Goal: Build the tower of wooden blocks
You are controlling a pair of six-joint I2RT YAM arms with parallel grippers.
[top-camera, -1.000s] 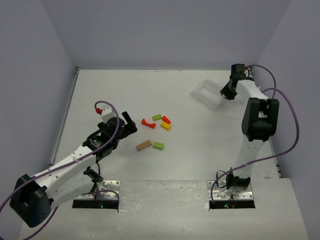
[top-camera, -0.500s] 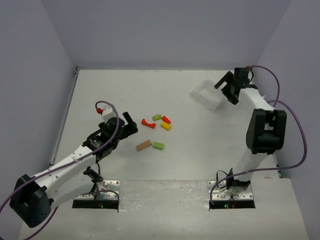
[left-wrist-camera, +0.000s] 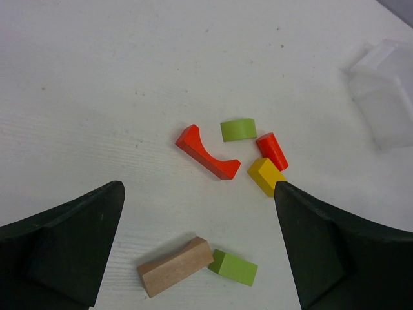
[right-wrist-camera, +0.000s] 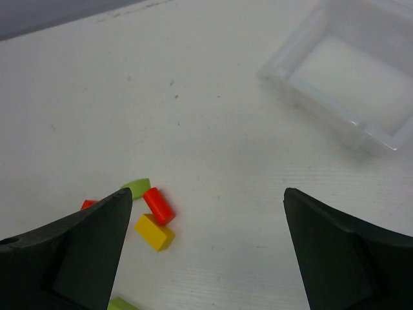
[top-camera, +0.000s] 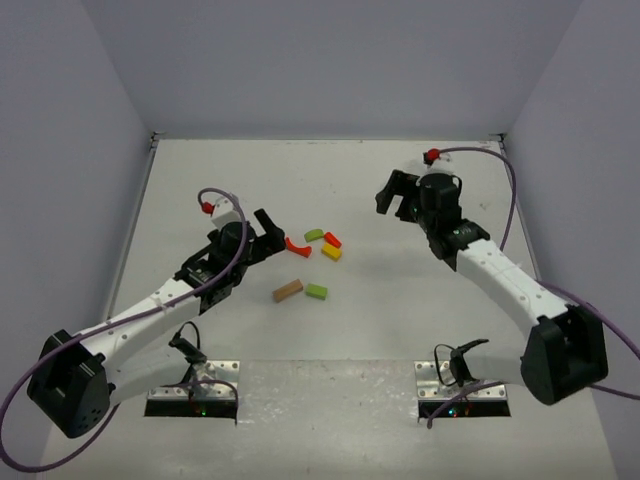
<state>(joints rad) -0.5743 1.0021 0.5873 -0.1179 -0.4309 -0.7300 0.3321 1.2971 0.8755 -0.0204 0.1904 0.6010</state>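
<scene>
We find the blocks loose, unstacked mid-counter: red arch, curved green, red cylinder, tan, flat green. Left jaws and right jaws spread, empty, flanking them. Tray far right.

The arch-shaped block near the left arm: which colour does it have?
The arch-shaped block is red-orange; the left wrist view shows it best.

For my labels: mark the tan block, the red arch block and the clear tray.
tan block (left-wrist-camera: 173,263), left wrist view, middle of its top face.
red arch block (left-wrist-camera: 204,155), left wrist view, middle of its span.
clear tray (right-wrist-camera: 313,106), right wrist view, its near wall.
</scene>
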